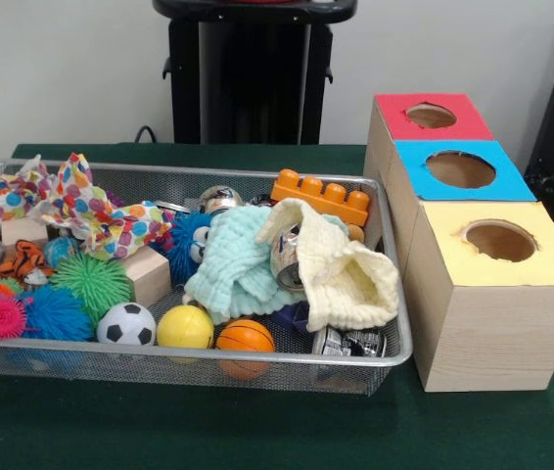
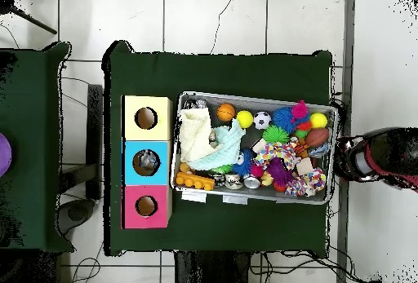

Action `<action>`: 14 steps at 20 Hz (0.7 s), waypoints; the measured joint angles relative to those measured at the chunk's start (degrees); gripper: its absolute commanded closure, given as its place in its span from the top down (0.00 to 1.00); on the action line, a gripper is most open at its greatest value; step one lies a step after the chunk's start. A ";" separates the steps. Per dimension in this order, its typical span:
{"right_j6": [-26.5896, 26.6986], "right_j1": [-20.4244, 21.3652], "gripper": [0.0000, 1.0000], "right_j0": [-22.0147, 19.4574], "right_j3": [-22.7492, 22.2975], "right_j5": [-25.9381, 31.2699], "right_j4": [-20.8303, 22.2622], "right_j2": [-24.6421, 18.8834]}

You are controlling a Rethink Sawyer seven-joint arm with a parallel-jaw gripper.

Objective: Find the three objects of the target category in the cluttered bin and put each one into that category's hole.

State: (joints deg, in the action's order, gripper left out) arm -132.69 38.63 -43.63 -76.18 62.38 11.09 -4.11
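The silver wire-mesh bin (image 1: 160, 351) stands on the green table, full of toys and cloths; it also shows in the overhead view (image 2: 253, 97). I cannot pick out a clear plastic bottle for certain. A crumpled shiny item (image 1: 346, 341) lies in the bin's front right corner. Another shiny item (image 1: 290, 257) is wedged between a mint cloth (image 1: 233, 264) and a cream cloth (image 1: 355, 279). A third shiny round item (image 1: 220, 197) lies at the back. Something grey shows inside the blue box's hole (image 2: 145, 162). The gripper and arm are out of the front view.
Three wooden boxes with round holes stand right of the bin: red-topped (image 1: 394, 122), blue-topped (image 1: 419, 176), yellow-topped (image 1: 453, 264). The bin also holds balls, spiky toys, an orange brick (image 1: 321, 196) and a dotted cloth (image 1: 81, 206). A dark and red shape, my arm and gripper, shows at the overhead view's right edge.
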 measured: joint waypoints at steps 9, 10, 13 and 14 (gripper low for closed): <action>0.00 2.02 0.00 1.07 -5.02 -2.35 -0.76 0.00; 0.00 2.15 0.00 1.19 -5.33 -2.52 -0.85 0.00; 0.00 3.01 0.00 1.88 -7.52 -3.65 -1.22 0.00; 0.00 3.20 0.00 2.01 -8.00 -3.89 -1.28 0.01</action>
State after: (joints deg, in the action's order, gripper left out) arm -132.69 41.83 -41.62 -84.18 58.49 9.81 -4.10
